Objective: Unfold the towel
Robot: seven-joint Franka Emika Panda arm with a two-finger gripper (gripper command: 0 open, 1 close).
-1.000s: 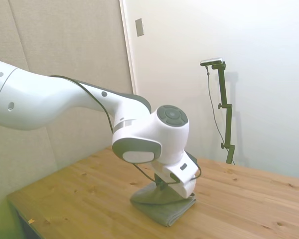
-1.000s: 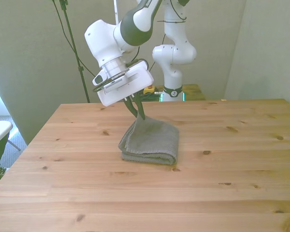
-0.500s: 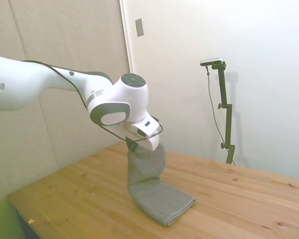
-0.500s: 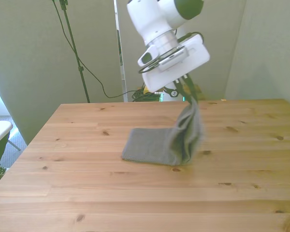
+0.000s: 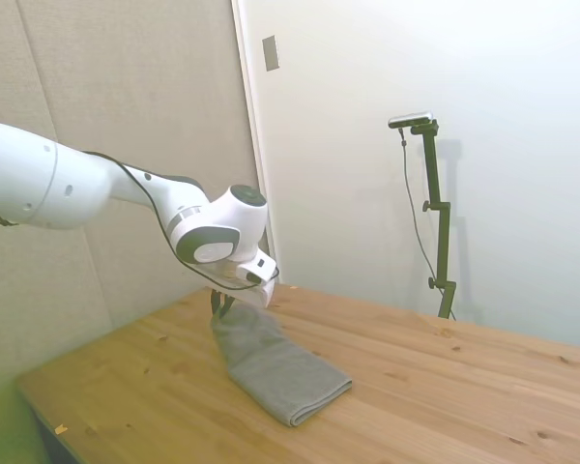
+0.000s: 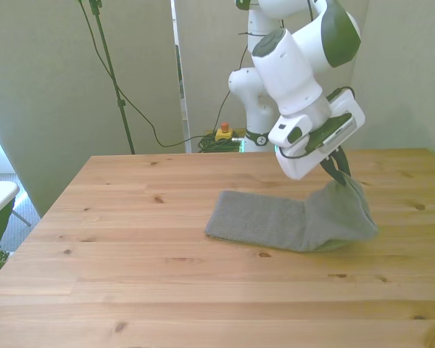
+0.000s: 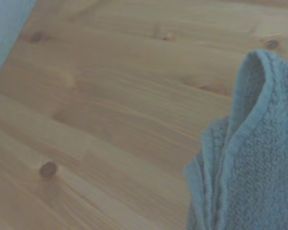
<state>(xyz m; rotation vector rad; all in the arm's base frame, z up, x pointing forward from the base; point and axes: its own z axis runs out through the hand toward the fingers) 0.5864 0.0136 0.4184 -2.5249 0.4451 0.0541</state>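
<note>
I see my gripper (image 6: 338,172) pinched shut on one raised end of the towel (image 6: 290,221); the rest lies flat on the table (image 6: 130,275).

A pale pine surface (image 6: 130,275) of glued planks, dotted with dark knots, fills the lower part of both wide views. In the side view a grey-beige fabric-textured panel (image 5: 126,97) stands behind it, meeting a white wall (image 5: 367,145) at a white vertical trim strip (image 5: 249,145); a small grey plate (image 5: 271,52) is fixed high on the white wall. In the front view, plain greenish-grey walls (image 6: 43,87) stand behind, a black cable (image 6: 141,116) hangs down in front of them, and daylight enters at the front view's left edge
</note>
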